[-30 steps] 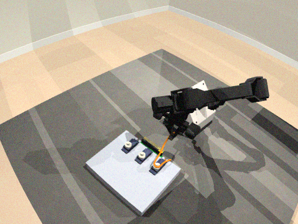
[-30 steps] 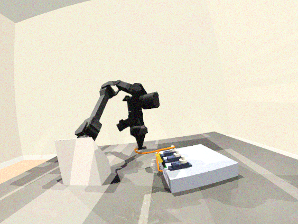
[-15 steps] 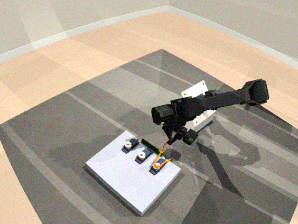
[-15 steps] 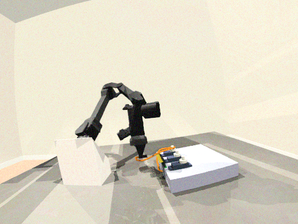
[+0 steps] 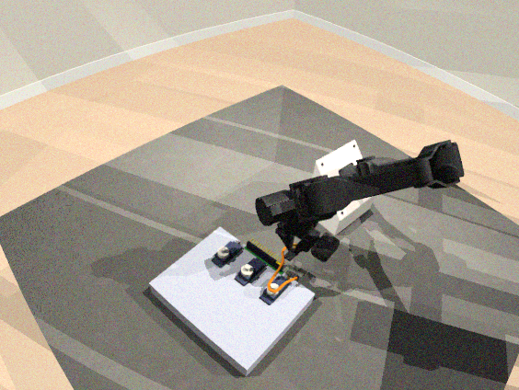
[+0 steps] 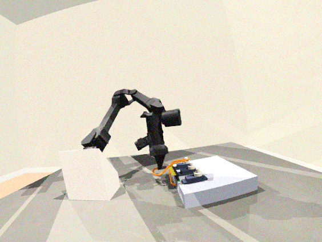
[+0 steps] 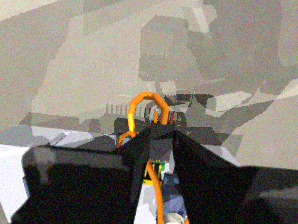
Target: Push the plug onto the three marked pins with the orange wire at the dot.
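My gripper [image 5: 290, 256] [image 6: 160, 168] [image 7: 161, 134] is shut on the dark plug [image 7: 160, 148]. The plug's wire end faces away from the holder in the wrist view, and its other end faces the holder. The pale holder [image 5: 216, 313] [image 6: 220, 189] [image 7: 11, 165] carries the servo [image 5: 268, 298] [image 7: 173, 192] with the orange lead [image 5: 282, 264] [image 6: 164, 173] [image 7: 131, 117], which loops up to the plug. The yellow pin row [image 5: 263, 247] [image 6: 172, 170] is on the holder's edge; the fingertips are just off it in the exterior view. The marked band, dot and plug holes cannot be made out.
Two more servos [image 5: 226, 253] [image 5: 250, 271] sit on the holder beside the pin row. The arm's white base block [image 5: 340, 158] [image 6: 88, 174] stands behind the gripper. The orange lead hangs close to the fingers and the pin row.
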Controlling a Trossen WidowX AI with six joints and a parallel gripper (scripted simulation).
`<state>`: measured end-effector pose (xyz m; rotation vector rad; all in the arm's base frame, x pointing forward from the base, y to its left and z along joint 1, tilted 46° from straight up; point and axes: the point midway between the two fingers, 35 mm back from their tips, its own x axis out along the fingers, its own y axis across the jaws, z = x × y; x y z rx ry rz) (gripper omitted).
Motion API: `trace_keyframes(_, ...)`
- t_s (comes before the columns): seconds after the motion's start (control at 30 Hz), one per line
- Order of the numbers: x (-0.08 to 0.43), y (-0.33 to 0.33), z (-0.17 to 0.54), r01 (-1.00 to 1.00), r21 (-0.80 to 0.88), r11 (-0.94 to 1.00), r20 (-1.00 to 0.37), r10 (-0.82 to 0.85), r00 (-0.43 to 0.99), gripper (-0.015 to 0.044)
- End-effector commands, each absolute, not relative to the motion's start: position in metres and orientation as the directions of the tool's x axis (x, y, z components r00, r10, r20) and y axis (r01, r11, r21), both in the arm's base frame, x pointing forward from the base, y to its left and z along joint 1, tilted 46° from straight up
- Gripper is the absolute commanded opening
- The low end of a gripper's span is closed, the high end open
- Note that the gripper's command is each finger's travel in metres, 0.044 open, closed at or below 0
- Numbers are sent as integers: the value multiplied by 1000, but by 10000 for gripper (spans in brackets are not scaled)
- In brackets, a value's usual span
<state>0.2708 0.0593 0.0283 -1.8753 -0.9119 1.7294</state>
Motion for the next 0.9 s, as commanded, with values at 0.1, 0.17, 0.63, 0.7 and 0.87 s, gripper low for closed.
trace_keyframes(0.1,278,59,27,173,-701,-692,-702,713,6,0)
trace_keyframes(0.17,278,58,27,173,-701,-692,-702,713,6,0)
trace_keyframes(0.63,283,58,27,173,-701,-692,-702,713,6,0)
trace_keyframes(0.7,284,59,27,173,-701,-692,-702,713,7,0)
trace_keyframes(0.87,287,59,28,173,-701,-692,-702,713,7,0)
